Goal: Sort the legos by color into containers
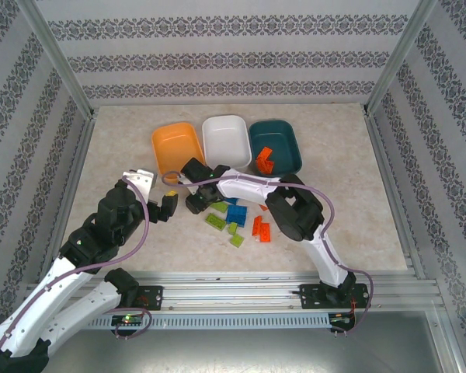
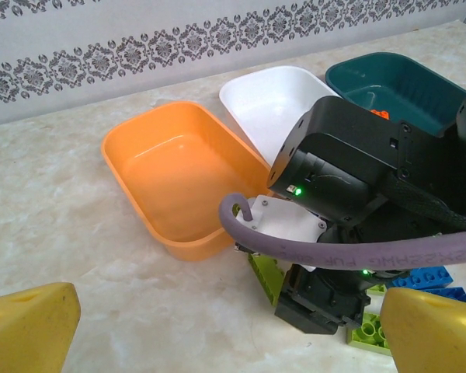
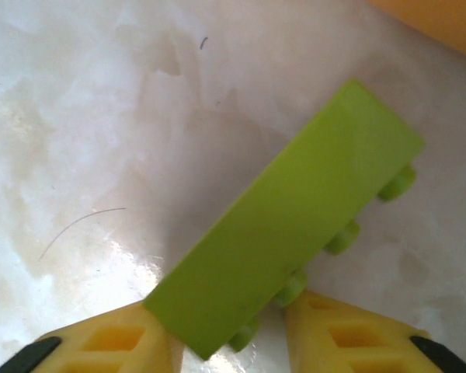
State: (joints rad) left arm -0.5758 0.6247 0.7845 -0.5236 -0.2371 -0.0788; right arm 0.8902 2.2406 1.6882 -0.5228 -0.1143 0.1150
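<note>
Lime green brick [image 3: 295, 217]: clamped at its near end by the right gripper [image 3: 225, 330], about the middle of the worktop [image 1: 342, 217], just on the near side of the orange tub [image 2: 179, 179]. I cannot tell whether it has left the marble.
Long axis: runs at a slant away from the fingertips toward the orange tub's rim, so most of the brick juts out beyond the jaws.
Right gripper state: jaws stand narrow; one yellow finger [image 3: 101, 346] lies against the smooth broad face, the other against the studded side.
Left gripper [image 2: 233, 346]: fingers wide apart with nothing between them; it hangs toward the left edge of the worktop from the pile [image 1: 237, 219].
Tubs: a row toward the far edge, with the orange tub at the left, the white tub [image 1: 227, 138] in the middle and the teal tub [image 1: 283, 140] at the right. The teal one holds orange-red bricks [image 1: 264, 161]; the orange one is bare and the white one looks bare.
Nearer arm: the right, with the orange tub just beside its wrist and the teal tub well apart.
Coming move, as a judgement: a short lift toward the far edge. Gripped by one end, the brick may pivot.
</note>
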